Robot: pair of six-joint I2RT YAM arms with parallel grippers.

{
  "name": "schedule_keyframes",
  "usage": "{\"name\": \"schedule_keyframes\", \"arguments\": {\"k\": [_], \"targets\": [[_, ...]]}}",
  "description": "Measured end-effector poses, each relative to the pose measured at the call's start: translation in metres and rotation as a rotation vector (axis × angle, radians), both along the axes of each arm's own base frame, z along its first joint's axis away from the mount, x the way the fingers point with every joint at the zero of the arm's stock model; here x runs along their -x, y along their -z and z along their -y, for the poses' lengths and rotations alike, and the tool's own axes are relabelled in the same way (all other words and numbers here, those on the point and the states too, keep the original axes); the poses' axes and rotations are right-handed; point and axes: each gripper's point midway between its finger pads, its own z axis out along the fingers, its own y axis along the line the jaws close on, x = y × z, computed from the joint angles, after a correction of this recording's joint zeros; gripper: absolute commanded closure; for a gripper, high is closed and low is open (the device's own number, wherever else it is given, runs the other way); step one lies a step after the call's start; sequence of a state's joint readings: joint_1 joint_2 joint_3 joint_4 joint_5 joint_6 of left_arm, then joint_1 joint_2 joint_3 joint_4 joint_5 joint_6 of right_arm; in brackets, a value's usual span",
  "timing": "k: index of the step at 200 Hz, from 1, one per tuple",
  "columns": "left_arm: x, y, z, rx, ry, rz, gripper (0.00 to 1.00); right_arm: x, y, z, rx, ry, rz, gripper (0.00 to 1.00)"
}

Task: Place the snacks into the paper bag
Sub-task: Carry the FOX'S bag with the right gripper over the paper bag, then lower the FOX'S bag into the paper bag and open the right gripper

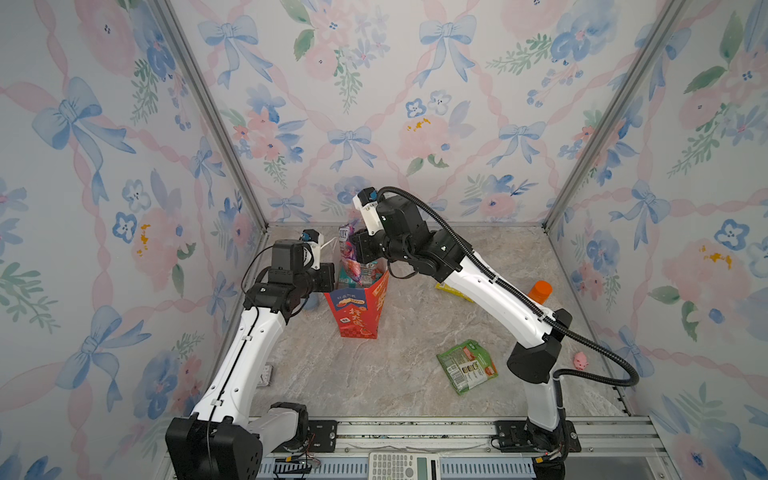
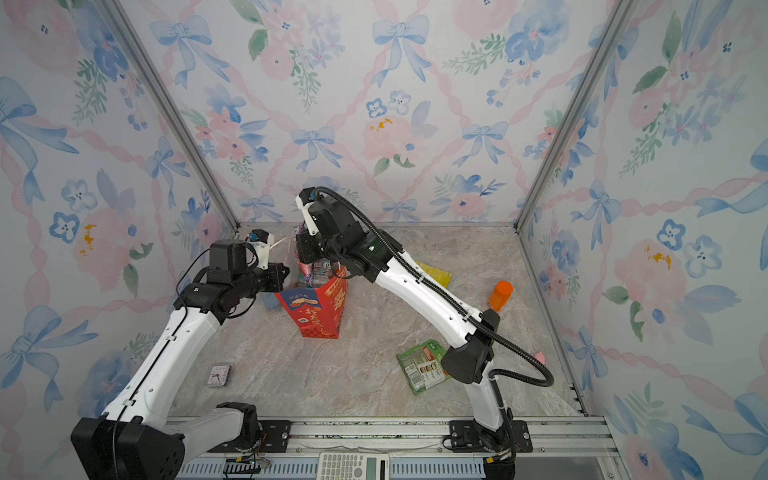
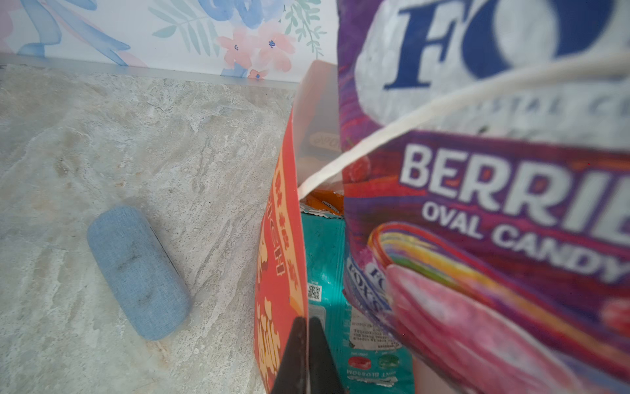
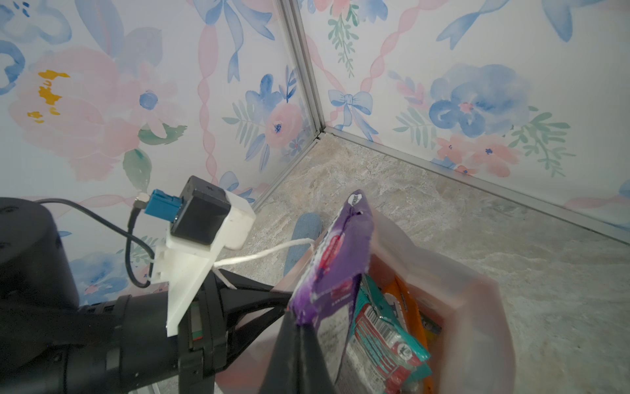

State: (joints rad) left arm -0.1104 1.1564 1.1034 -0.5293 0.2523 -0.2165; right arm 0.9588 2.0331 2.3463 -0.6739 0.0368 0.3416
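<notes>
Right pincer (image 4: 297,322) grips purple packet (image 4: 335,262) upright at paper bag (image 1: 357,320) mouth; left pincer (image 3: 306,322) pinches its wall.

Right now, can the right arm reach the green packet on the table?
Probably yes, but not this second. The green packet lies in the open near that arm's base. Its hand is busy, shut on the purple packet at the mouth of the paper bag.

Purple packet (image 1: 345,246) partly inside upright red bag (image 1: 358,312)
</notes>
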Motion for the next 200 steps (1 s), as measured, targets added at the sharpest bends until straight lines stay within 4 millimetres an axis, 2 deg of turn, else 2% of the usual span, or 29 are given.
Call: {"name": "schedule_keyframes", "arguments": {"k": [49, 109, 200], "targets": [[0.0, 0.0, 0.0, 0.0, 0.0, 0.0, 1.0, 0.01, 0.021, -0.005, 0.012, -0.007, -0.049, 1.0], [0.0, 0.0, 0.0, 0.0, 0.0, 0.0, 1.0, 0.016, 0.012, 0.001, -0.025, 0.008, -0.043, 1.0], [0.0, 0.0, 0.0, 0.0, 0.0, 0.0, 1.0, 0.009, 0.021, 0.004, -0.03, 0.032, -0.071, 1.0]]}}
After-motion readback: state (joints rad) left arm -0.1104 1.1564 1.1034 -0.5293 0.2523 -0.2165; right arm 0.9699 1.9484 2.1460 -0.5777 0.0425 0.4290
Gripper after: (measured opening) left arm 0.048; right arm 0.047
